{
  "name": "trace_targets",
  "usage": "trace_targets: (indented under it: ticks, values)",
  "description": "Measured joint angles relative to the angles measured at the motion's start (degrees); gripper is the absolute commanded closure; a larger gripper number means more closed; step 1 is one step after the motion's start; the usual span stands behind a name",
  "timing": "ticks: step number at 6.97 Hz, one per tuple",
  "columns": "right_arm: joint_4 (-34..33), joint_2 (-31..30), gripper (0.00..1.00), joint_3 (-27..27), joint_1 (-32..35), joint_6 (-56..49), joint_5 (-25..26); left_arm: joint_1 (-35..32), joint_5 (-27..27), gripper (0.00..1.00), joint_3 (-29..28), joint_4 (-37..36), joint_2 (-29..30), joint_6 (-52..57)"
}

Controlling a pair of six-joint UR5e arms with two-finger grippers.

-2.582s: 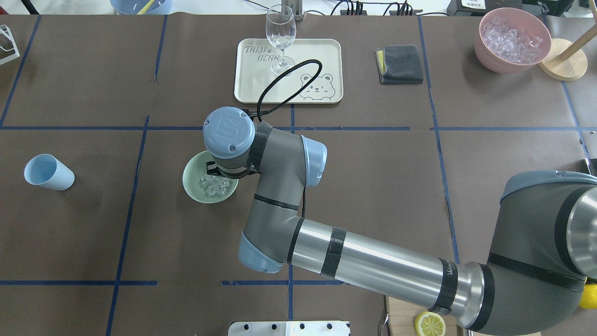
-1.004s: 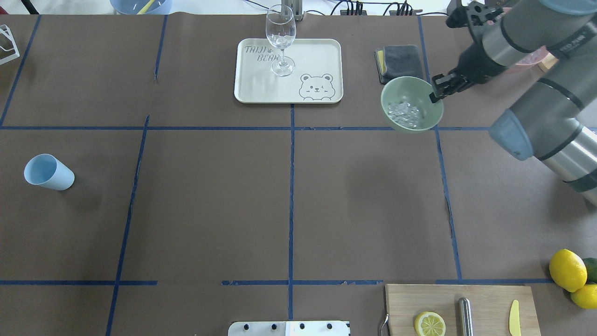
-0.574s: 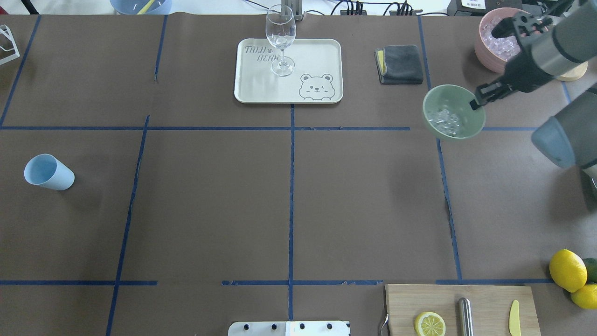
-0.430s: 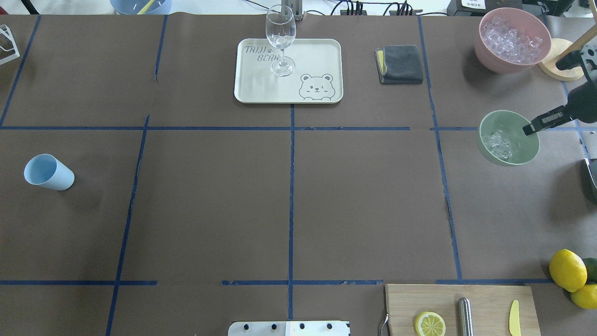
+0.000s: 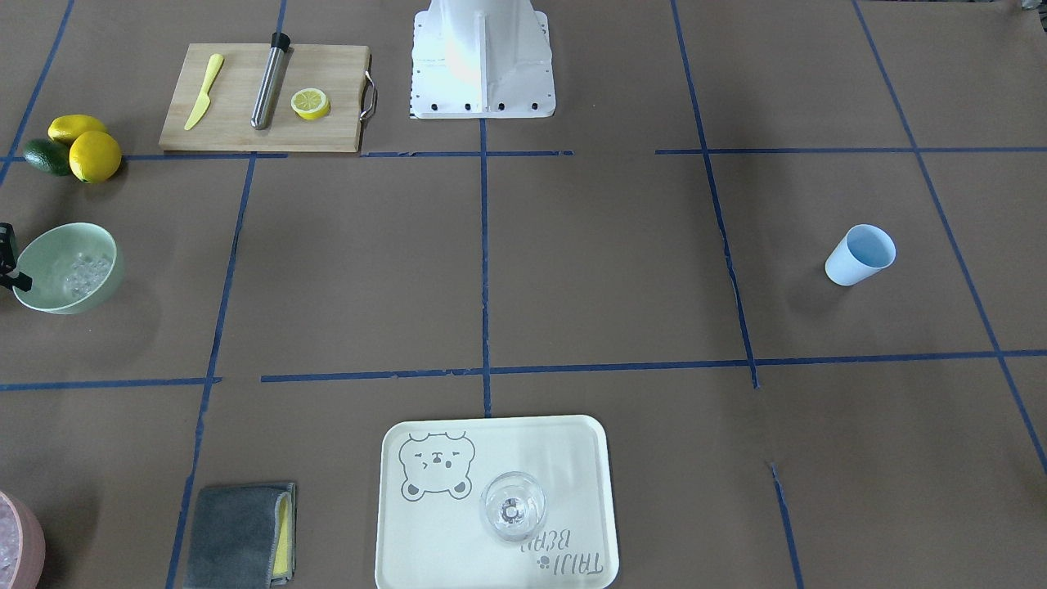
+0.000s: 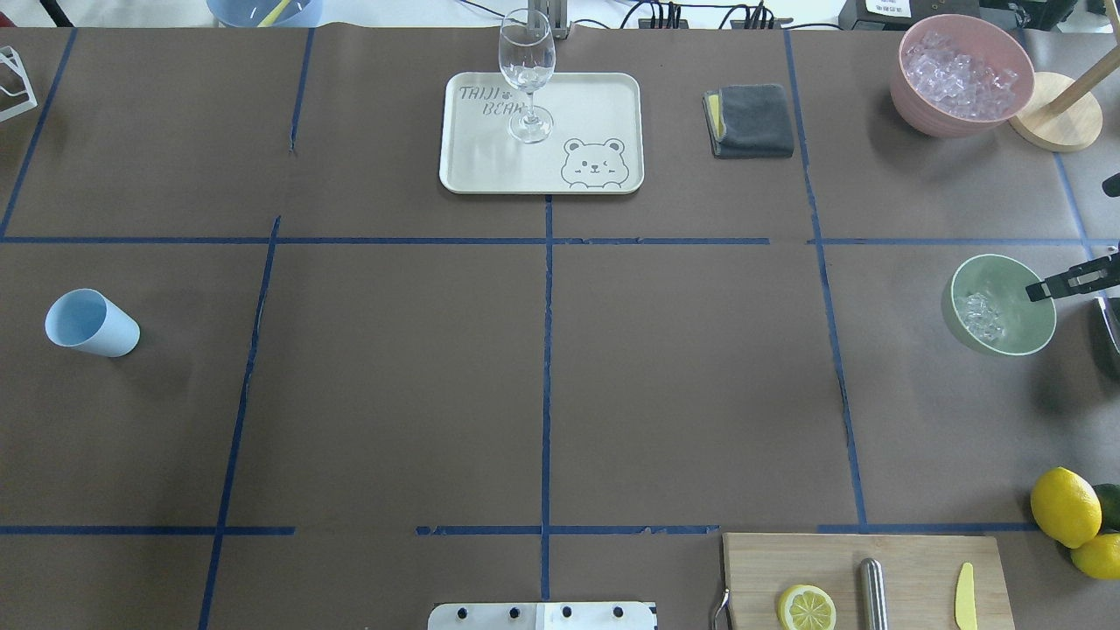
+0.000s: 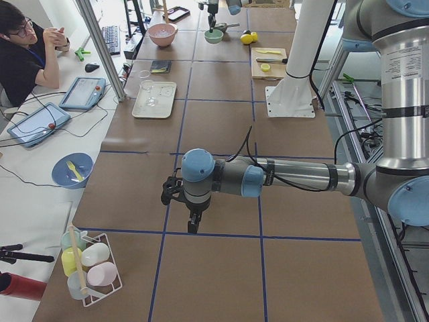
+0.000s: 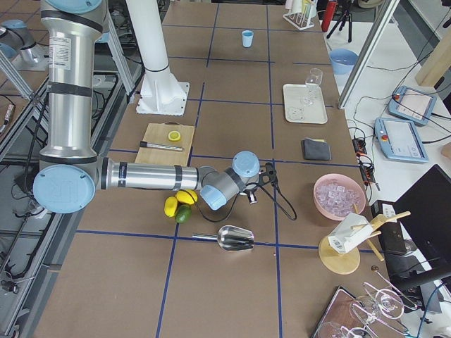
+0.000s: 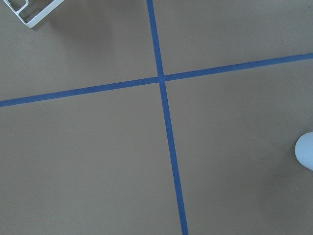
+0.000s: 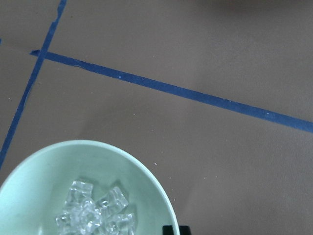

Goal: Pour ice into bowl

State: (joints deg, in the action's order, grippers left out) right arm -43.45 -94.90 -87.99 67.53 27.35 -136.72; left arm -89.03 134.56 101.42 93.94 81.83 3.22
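Observation:
The pale mint-green bowl (image 6: 1015,328) is at the right side of the table, with a shadow on the paper beside it. A few clear ice cubes (image 6: 980,315) lie in it. My right gripper (image 6: 1046,289) is shut on its rim; only the fingertips show at the view's edge. The bowl also shows in the front-facing view (image 5: 49,298) and the right wrist view (image 10: 58,166), with the ice (image 10: 95,213) inside. My left gripper (image 7: 192,225) shows only in the exterior left view, over bare table; I cannot tell its state.
A light blue cup (image 6: 90,322) stands upright at the far left. A pink bowl of ice (image 6: 961,74), a grey cloth (image 6: 750,120) and a tray (image 6: 604,96) with a wine glass stand at the back. Lemons (image 6: 1065,506) and a cutting board (image 6: 910,560) are front right.
My right arm has carried the mint-green bowl with the ice from left of the table's centre, past the grey cloth, to the right edge. The cup has not moved.

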Motion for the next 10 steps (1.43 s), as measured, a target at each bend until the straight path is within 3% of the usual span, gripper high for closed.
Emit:
trace_targets:
  ticks: [1, 2, 3, 7, 8, 10]
  values:
    - [2.46, 0.09, 1.0, 0.67, -1.25, 2.74, 0.81, 0.0, 0.0, 0.0, 0.0, 0.01, 0.0, 0.02]
    - [3.37, 0.45, 0.86, 0.96, -3.11, 4.38, 2.53, 0.0, 0.0, 0.0, 0.01, 0.01, 0.0, 0.03]
    - [3.55, 0.94, 0.01, 1.05, -4.47, 5.38, 3.77, 0.0, 0.0, 0.0, 0.0, 0.01, 0.0, 0.03]
    - [2.57, 0.95, 0.0, 0.81, -1.71, 3.17, 3.95, -0.01, 0.26, 0.0, 0.0, 0.01, 0.03, -0.05]
    - [-0.24, 0.87, 0.0, 0.66, 1.66, -0.79, 2.97, -0.06, 0.42, 0.0, -0.09, 0.01, 0.02, -0.05]
    - [-15.1, 1.33, 0.0, -0.3, 12.23, -18.46, 1.98, -0.05, 0.54, 0.0, -0.27, 0.03, -0.03, 0.03]
